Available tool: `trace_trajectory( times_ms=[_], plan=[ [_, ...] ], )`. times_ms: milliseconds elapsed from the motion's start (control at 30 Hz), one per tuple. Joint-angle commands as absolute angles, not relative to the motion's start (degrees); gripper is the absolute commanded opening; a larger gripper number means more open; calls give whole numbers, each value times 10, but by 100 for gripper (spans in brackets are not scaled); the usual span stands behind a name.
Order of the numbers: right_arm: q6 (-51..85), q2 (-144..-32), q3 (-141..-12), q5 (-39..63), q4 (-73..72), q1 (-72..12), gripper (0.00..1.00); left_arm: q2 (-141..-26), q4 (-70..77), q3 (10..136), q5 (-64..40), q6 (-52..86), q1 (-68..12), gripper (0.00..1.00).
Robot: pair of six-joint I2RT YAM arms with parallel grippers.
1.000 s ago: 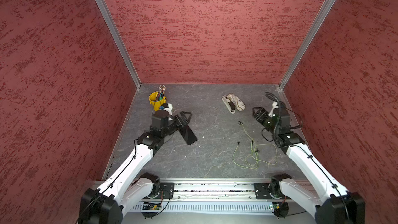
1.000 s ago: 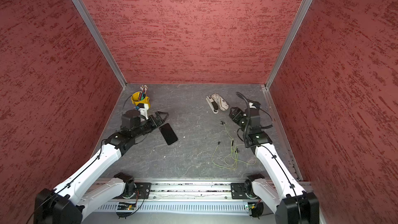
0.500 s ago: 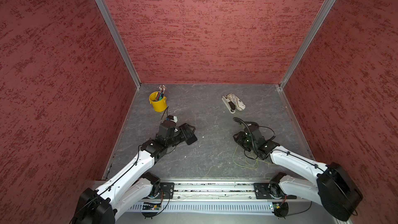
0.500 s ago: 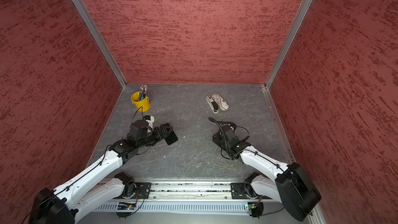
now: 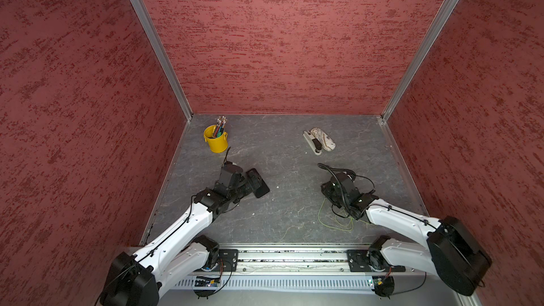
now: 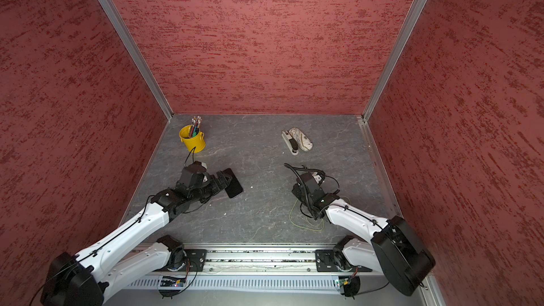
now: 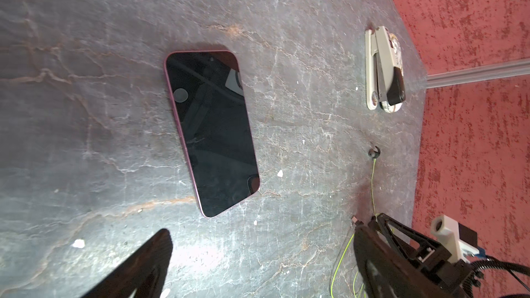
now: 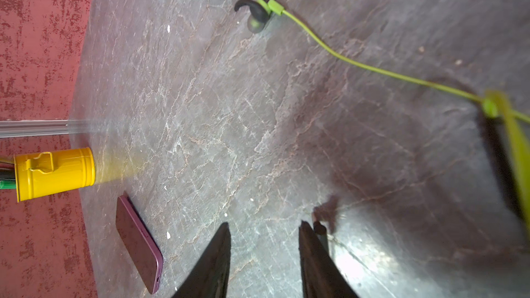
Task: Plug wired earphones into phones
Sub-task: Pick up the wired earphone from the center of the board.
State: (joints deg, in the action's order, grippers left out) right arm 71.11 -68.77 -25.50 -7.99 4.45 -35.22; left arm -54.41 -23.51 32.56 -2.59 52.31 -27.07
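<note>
The phone (image 5: 262, 190) (image 7: 210, 133) lies flat at left of middle, black screen up, purple rim. My left gripper (image 7: 262, 230) (image 5: 249, 183) hangs just short of the phone's near end, open, with only bare table between its fingers. The earphones' yellow-green cable (image 5: 335, 220) (image 8: 358, 65) lies in loops at the right. One black earbud (image 8: 255, 12) (image 7: 373, 153) lies beyond the loops. My right gripper (image 8: 265, 225) (image 5: 326, 190) is low over the table by the cable, its jaws partly apart and empty. A small black plug (image 8: 319, 229) sits just outside one finger.
A yellow cup of pens (image 5: 216, 142) stands at the back left. At the back right lies a white-and-black stapler (image 5: 312, 142) beside a patterned pouch (image 5: 325, 142). Red walls close three sides, and the arms' rail (image 5: 294, 256) runs along the front.
My right arm has swung from the back right down to the cable, and its jaws have narrowed. My left arm has lowered by the phone, which has not moved.
</note>
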Motion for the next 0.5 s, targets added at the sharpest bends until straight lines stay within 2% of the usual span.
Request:
trace_trajectory(
  times_ms=[0, 467],
  plan=[
    [723, -698, -264, -111, 68, -359, 40, -540, -253, 331, 0, 533, -273, 100],
    [694, -704, -298, -153, 134, -371, 41, -551, -273, 340, 15, 536, -273, 100]
  ],
)
